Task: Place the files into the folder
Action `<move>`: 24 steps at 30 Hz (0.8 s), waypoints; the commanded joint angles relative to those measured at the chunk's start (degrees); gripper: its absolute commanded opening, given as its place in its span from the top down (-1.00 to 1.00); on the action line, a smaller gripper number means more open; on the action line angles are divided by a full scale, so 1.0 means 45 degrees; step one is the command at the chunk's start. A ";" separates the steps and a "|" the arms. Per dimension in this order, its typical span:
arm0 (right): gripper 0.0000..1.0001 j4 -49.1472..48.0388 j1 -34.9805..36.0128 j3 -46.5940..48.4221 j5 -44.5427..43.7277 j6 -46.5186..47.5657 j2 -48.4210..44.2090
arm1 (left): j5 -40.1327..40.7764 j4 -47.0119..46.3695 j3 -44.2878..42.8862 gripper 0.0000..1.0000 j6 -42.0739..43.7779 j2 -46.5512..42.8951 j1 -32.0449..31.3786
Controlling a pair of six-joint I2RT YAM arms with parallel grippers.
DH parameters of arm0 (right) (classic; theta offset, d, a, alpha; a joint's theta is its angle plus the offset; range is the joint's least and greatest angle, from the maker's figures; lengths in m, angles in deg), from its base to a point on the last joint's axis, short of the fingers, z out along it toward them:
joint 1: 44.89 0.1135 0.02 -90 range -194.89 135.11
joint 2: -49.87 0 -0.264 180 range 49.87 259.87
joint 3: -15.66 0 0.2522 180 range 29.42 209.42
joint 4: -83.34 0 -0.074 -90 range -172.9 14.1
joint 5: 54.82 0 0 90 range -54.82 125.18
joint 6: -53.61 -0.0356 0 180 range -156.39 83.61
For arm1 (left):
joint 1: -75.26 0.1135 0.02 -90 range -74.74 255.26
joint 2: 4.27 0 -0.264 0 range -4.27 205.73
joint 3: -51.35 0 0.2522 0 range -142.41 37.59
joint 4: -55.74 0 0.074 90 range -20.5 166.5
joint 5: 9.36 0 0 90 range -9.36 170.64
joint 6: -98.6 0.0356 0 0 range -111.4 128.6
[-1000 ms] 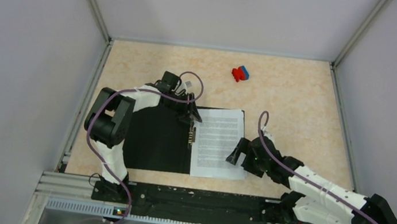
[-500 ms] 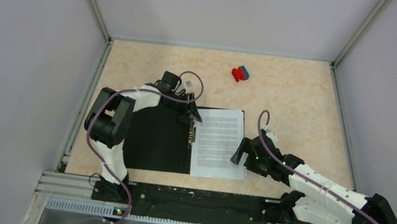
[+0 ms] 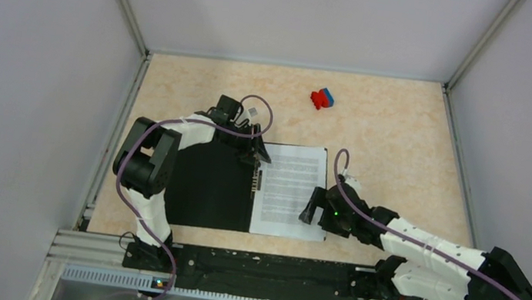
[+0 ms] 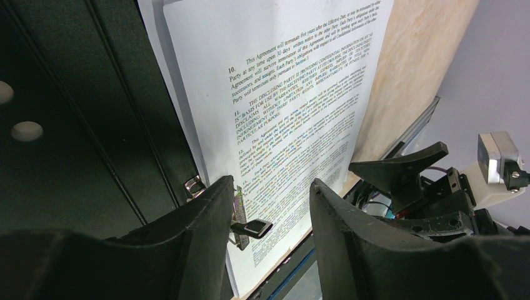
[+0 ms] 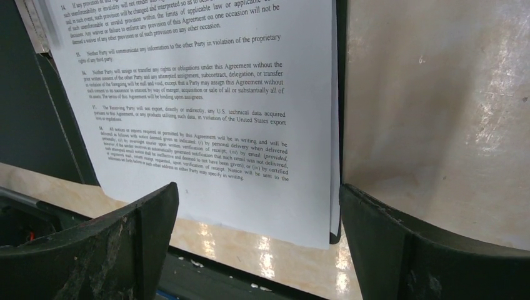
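From above, the flat rectangular folder, open with its black inside up (image 3: 207, 189), lies on the beige marbled surface (image 3: 404, 137). The thin stack of white text-printed paper sheets (image 3: 287, 188) covers its right half. The left end effector (image 3: 255, 166) hangs over the spine and the right end effector (image 3: 312, 205) over the sheets' right edge. A small red-and-blue object (image 3: 322, 98) sits well apart.

Left wrist: the jaws stand narrowly parted, with a small metal clip (image 4: 248, 224) in the gap (contact unclear).

Right wrist: the jaws are spread wide, holding nothing, above the sheets' corner.

Pale grey walls (image 3: 38, 89) enclose a beige marbled tabletop (image 3: 404, 137) under even, soft light.
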 commanded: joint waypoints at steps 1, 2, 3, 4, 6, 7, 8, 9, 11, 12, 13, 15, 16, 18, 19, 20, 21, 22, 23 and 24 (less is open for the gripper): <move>-0.97 0.0279 0.0162 0.0350 -0.0467 -0.0132 0.0056 | -0.0096 -0.0355 -0.0052 -0.06 -0.0022 -0.0162 -0.0056; -0.97 0.0439 0.0126 0.0344 -0.0576 -0.0124 -0.0043 | -0.0099 -0.0356 -0.0055 -0.06 -0.0017 -0.0161 -0.0049; -0.97 0.0492 0.0112 0.0302 -0.0589 -0.0109 -0.0158 | -0.0079 -0.0340 -0.0066 -0.06 -0.0021 -0.0163 -0.0053; -0.97 0.0572 0.0093 0.0290 -0.0632 -0.0089 -0.0265 | -0.0077 -0.0335 -0.0057 -0.06 -0.0022 -0.0168 -0.0044; -0.98 0.0850 0.0091 0.0351 -0.0808 -0.0051 -0.0410 | -0.0084 -0.0344 -0.0050 -0.06 -0.0015 -0.0146 -0.0056; -0.97 0.0956 0.0088 0.0408 -0.0828 -0.0007 -0.0473 | -0.0087 -0.0355 -0.0048 -0.06 -0.0021 -0.0137 -0.0049; -0.97 0.0987 0.0093 0.0439 -0.0787 0.0009 -0.0514 | -0.0080 -0.0354 -0.0047 -0.06 -0.0037 -0.0153 -0.0053; -0.98 0.1005 0.0108 0.0472 -0.0691 0.0052 -0.0544 | -0.0079 -0.0349 -0.0047 -0.06 -0.0041 -0.0128 -0.0058; -0.97 0.0934 0.0203 0.0499 -0.0447 0.0025 -0.0529 | -0.0059 -0.0357 -0.0047 -0.05 -0.0042 -0.0148 -0.0057; -0.97 0.0898 0.0394 0.0519 -0.0399 -0.0026 -0.0484 | -0.0067 -0.0357 -0.0038 -0.05 -0.0042 -0.0154 -0.0053; -0.97 0.0857 0.0529 0.0566 -0.0396 -0.0094 -0.0396 | -0.0056 -0.0359 -0.0063 -0.06 -0.0042 -0.0152 -0.0056; -0.98 0.0679 0.0846 0.0610 -0.0377 -0.0228 -0.0179 | -0.0062 -0.0354 -0.0061 -0.05 -0.0054 -0.0144 -0.0049; -0.97 0.0617 0.0912 0.0614 -0.0359 -0.0275 -0.0074 | -0.0058 -0.0354 -0.0054 -0.06 -0.0060 -0.0142 -0.0051; -0.97 0.0589 0.0931 0.0627 -0.0403 -0.0313 0.0024 | -0.0057 -0.0342 -0.0048 -0.05 -0.0061 -0.0151 -0.0054; -0.97 0.0602 0.0933 0.0608 -0.0455 -0.0318 0.0005 | -0.0038 -0.0367 -0.0047 -0.05 -0.0051 -0.0150 -0.0059; -0.97 0.0671 0.0940 0.0606 -0.0591 -0.0335 -0.0069 | -0.0057 -0.0341 -0.0043 -0.05 -0.0060 -0.0169 -0.0057; -0.98 0.0790 0.0932 0.0650 -0.0745 -0.0333 -0.0114 | -0.0038 -0.0338 -0.0044 -0.06 -0.0046 -0.0152 -0.0059; -0.97 0.1034 0.0930 0.0702 -0.0940 -0.0337 -0.0208 | -0.0043 -0.0335 -0.0030 -0.06 -0.0042 -0.0179 -0.0057; -0.97 0.1206 0.0930 0.0801 -0.1125 -0.0296 -0.0283 | -0.0036 -0.0334 -0.0018 -0.06 -0.0032 -0.0168 -0.0054; -0.98 0.1345 0.0923 0.0899 -0.1258 -0.0247 -0.0362 | -0.0037 -0.0337 -0.0024 -0.06 -0.0040 -0.0169 -0.0059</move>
